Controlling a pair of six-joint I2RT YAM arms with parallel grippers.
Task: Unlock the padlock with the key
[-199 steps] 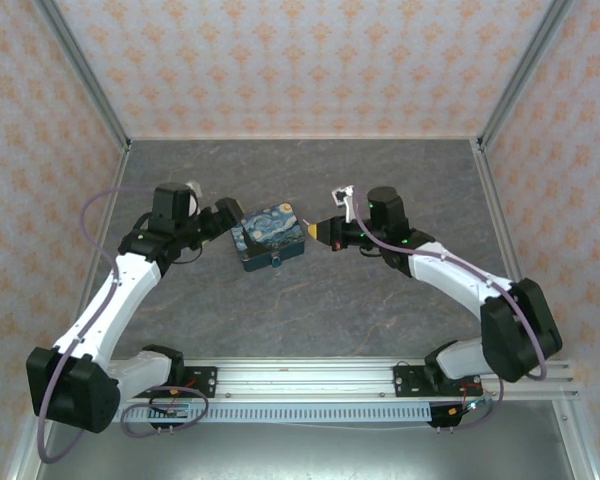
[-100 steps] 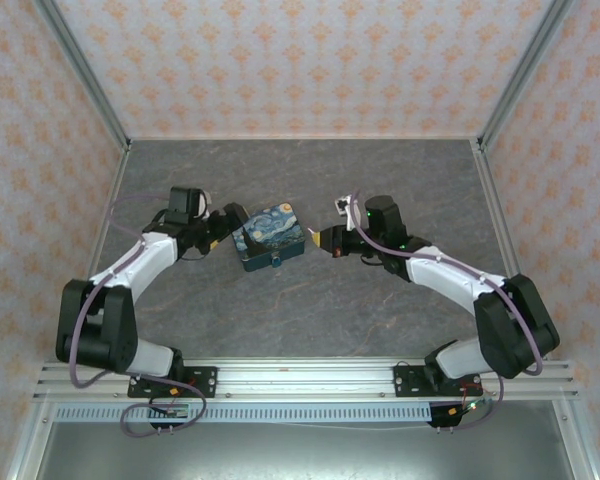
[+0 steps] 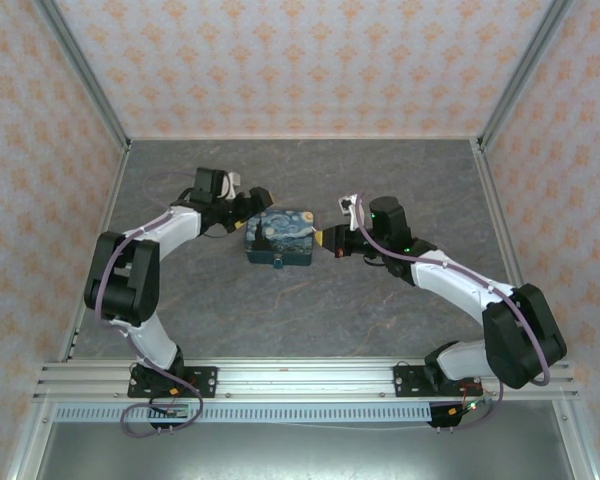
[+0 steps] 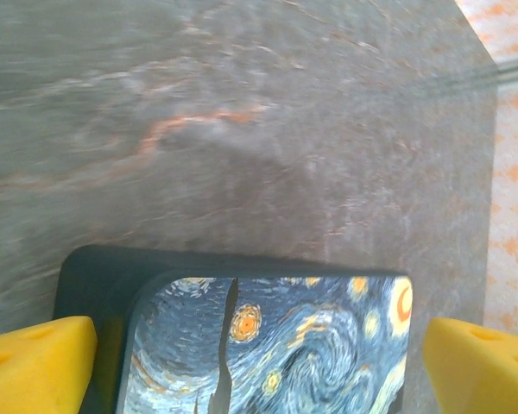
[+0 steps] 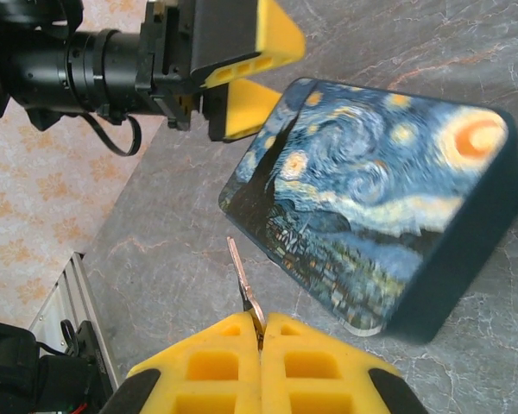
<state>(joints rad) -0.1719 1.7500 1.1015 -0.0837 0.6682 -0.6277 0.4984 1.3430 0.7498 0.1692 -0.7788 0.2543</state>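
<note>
The blue-and-yellow Starry-Night box (image 3: pixel 280 238) lies mid-table. A tiny teal-tinged padlock (image 3: pixel 278 264) sits on its near side wall. My left gripper (image 3: pixel 258 208) is at the box's far left corner, open. In the left wrist view its yellow fingers (image 4: pixel 34 362) stand either side of the box lid (image 4: pixel 268 345) without touching it. My right gripper (image 3: pixel 327 238) is just right of the box, shut on the key (image 5: pixel 244 289). The thin silvery blade sticks out from the gripper (image 5: pixel 261 323) toward the box (image 5: pixel 371 190). The left gripper (image 5: pixel 259 73) shows beyond.
The grey marbled table (image 3: pixel 310 300) is walled by patterned panels with metal posts (image 3: pixel 85 75). An aluminium rail (image 3: pixel 300 375) runs along the near edge, where both arm bases are bolted.
The left arm swung toward the far side and right, taking its gripper from the box's left side to its far left corner. The box turned slightly. The right gripper barely moved.
</note>
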